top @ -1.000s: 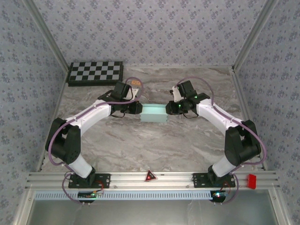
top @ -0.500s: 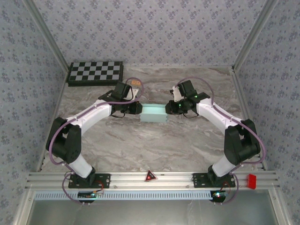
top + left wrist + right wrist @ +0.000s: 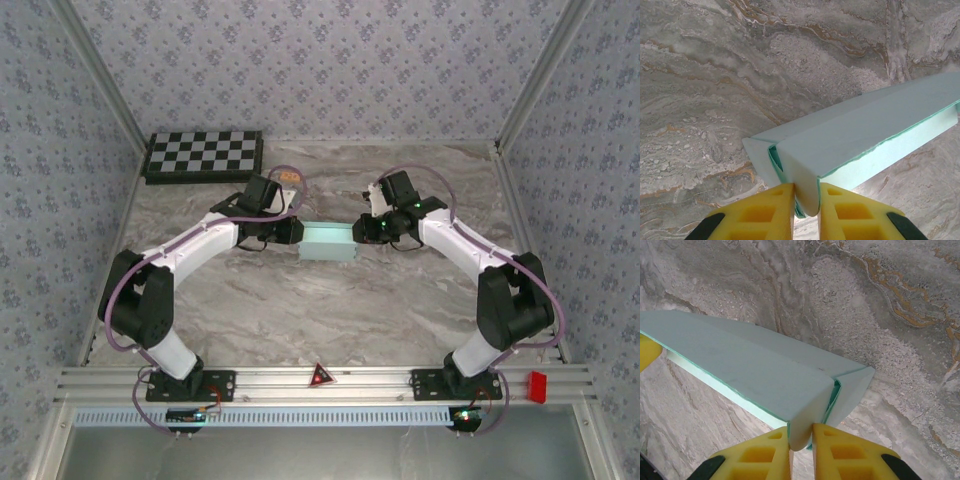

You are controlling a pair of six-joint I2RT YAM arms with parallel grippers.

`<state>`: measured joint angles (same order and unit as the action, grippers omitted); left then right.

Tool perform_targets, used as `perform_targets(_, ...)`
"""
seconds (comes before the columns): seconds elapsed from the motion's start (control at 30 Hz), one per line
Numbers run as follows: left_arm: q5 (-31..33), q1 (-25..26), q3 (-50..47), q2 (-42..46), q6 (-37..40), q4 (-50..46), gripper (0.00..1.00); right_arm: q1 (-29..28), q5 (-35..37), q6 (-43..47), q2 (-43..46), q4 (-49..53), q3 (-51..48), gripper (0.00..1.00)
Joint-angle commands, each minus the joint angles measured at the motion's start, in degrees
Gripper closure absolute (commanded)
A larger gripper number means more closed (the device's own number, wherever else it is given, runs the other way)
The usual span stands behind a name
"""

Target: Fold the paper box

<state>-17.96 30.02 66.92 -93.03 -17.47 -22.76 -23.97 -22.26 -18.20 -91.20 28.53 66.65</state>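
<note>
While near-closed, fingers (image 3: 765, 212) on paper box (image 3: 865, 127)

The pale aqua paper box (image 3: 328, 243) is folded long and narrow.

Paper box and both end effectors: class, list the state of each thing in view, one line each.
paper box: partly folded, gripped at both ends.
left end effector: shut on one end of the box.
right end effector: shut on the opposite end.
checkerboard: lying flat, untouched.
</note>
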Motion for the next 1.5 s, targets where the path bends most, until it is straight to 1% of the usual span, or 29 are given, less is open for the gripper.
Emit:
perform_targets(0.0,-0.4,1.2,-1.1,0.2,0.0,-0.8,0.81,-0.5,0.0,0.0,-1.5,1.4,1.2,0.83)
perform_targets(0.27,1.0,1.2,-1.4,0.9,0.2,-0.8,0.82,-0.9,3.1,0.7,-2.1,3.0,1.2,0.85)
perform_targets(0.53,0.8,1.3,-2.1,0.6,0.3,-1.3,0.85,-1.8,5.3,1.3,-2.5,4.4,1.2,0.89)
perform_targets(0.57,1.0,1.2,-2.3,0.6,0.3,-1.3,0.85,-1.9,5.6,1.3,-2.6,4.6,2.8,0.90)
perform_targets(0.7,1.3,1.3,-2.9,0.7,0.3,-1.5,0.86,-2.5,7.5,1.6,-2.8,5.4,3.0,0.91)
perform_targets(0.9,1.6,1.5,-3.3,1.3,0.4,-1.7,0.84,-3.4,9.8,1.9,-3.4,5.6,3.0,0.92)
perform_targets(0.93,1.6,1.5,-3.3,1.7,0.4,-1.7,0.84,-3.5,9.9,1.9,-3.5,7.0,3.0,0.92)
perform_targets(1.07,1.6,1.4,-3.0,2.7,0.4,-1.4,0.81,-3.7,10.4,2.0,-3.6,7.3,2.9,0.92)
perform_targets(1.3,1.5,1.4,-1.7,3.8,0.7,-1.6,0.67,-3.7,10.8,1.8,-3.6,7.4,2.9,0.92)
perform_targets(1.43,2.1,1.4,-1.4,4.4,0.7,-1.5,0.66,-3.8,10.9,1.9,-3.8,7.5,3.1,0.92)
perform_targets(1.47,2.4,1.3,-1.3,4.6,0.7,-1.5,0.64,-3.8,10.9,1.8,-3.9,7.7,3.3,0.92)
